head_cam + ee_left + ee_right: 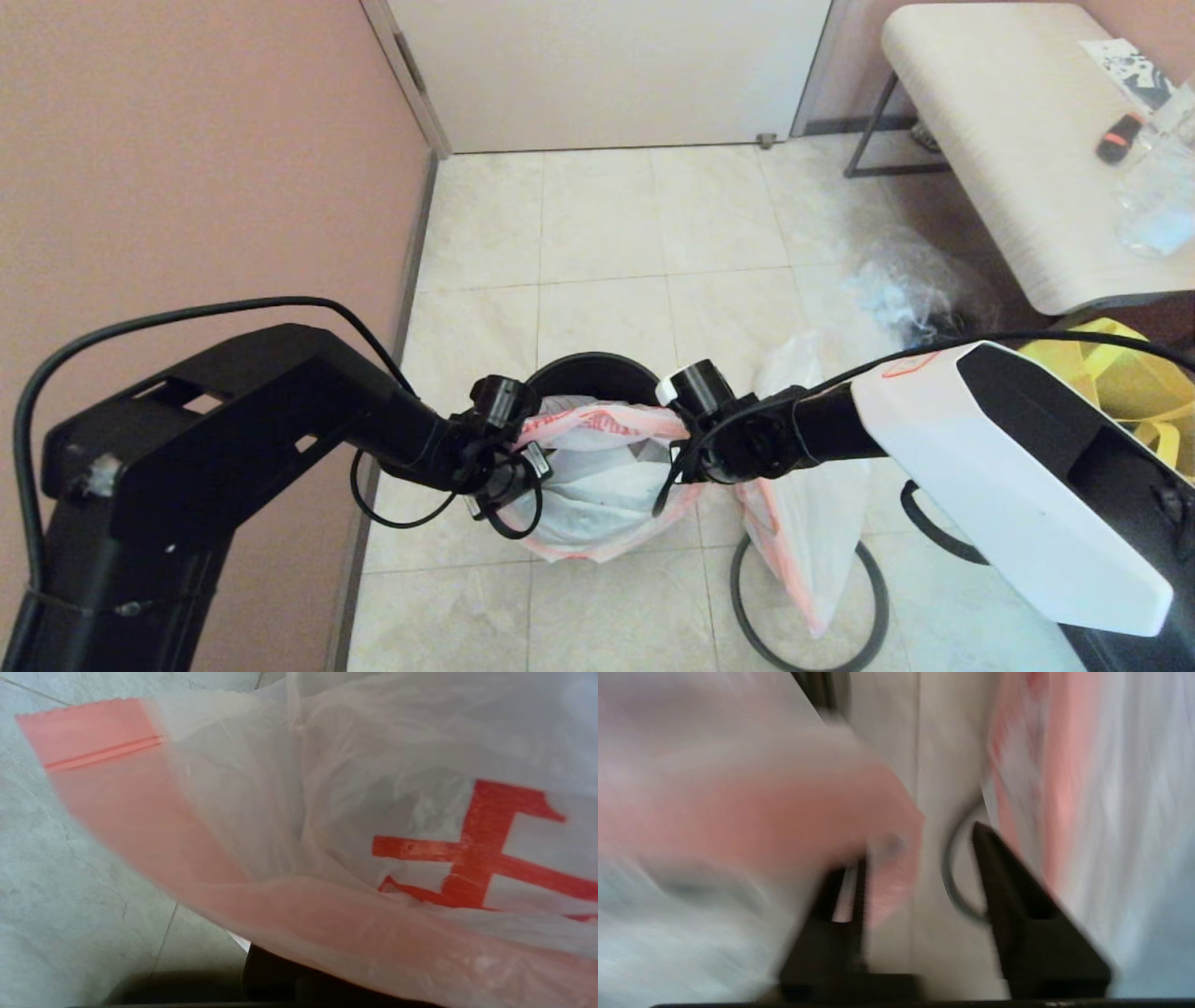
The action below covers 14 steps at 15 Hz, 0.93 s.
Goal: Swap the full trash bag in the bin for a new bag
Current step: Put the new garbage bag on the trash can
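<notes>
Both arms reach forward over the small round black bin [593, 371]; left gripper [509, 467] pinches the translucent white red-edged plastic bag [597, 485], right gripper [920, 877] fingers spread apart beside it

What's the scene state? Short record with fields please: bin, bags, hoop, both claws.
bin: black, on the floor tiles, partly hidden behind the stretched bag
new bag: white with pink rim, mouth spread between both arms in front of the bin
second bag: lies on the floor across the hoop
hoop: flat on the floor, off the bin
left claw: shut on new bag rim
right claw: open, bag rim beside one finger
</notes>
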Available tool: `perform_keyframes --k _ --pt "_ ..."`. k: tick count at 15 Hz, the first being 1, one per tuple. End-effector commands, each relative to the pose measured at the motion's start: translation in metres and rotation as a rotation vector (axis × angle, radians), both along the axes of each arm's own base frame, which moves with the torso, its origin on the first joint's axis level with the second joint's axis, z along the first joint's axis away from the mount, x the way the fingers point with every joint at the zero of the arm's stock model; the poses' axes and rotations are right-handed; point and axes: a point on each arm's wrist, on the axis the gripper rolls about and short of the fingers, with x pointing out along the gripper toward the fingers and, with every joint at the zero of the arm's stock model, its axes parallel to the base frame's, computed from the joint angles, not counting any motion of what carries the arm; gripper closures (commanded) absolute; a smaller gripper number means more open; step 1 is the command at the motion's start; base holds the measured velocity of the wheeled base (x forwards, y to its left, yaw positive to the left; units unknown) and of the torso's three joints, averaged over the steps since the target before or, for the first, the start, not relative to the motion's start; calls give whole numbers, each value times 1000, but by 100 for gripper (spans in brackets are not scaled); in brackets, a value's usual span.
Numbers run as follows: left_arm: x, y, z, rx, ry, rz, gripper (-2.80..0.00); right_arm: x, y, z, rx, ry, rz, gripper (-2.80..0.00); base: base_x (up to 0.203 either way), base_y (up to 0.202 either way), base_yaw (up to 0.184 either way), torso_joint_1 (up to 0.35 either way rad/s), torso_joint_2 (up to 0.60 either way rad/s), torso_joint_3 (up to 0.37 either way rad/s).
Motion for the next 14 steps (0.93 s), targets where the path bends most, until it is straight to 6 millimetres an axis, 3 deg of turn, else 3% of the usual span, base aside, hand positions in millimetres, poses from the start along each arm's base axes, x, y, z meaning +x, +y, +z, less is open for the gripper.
perform_keyframes --k 1,4,8,11,14 --pt "0 0 0 -3 -1 5 0 -26 -14 21 -6 29 -5 -280 0 0 0 0 0 0" --pt "0 -1 0 -2 -1 3 0 -49 -31 33 17 74 -12 -280 0 0 0 0 0 0" --pt "1 -1 0 -3 -3 4 0 -67 -38 50 92 125 77 -280 0 0 0 0 0 0" --pt "1 0 0 -2 -3 4 0 -69 -45 45 150 186 171 -280 0 0 0 0 0 0" --pt "1 -1 0 -2 -3 2 0 -60 -51 37 271 80 232 -280 0 0 0 0 0 0"
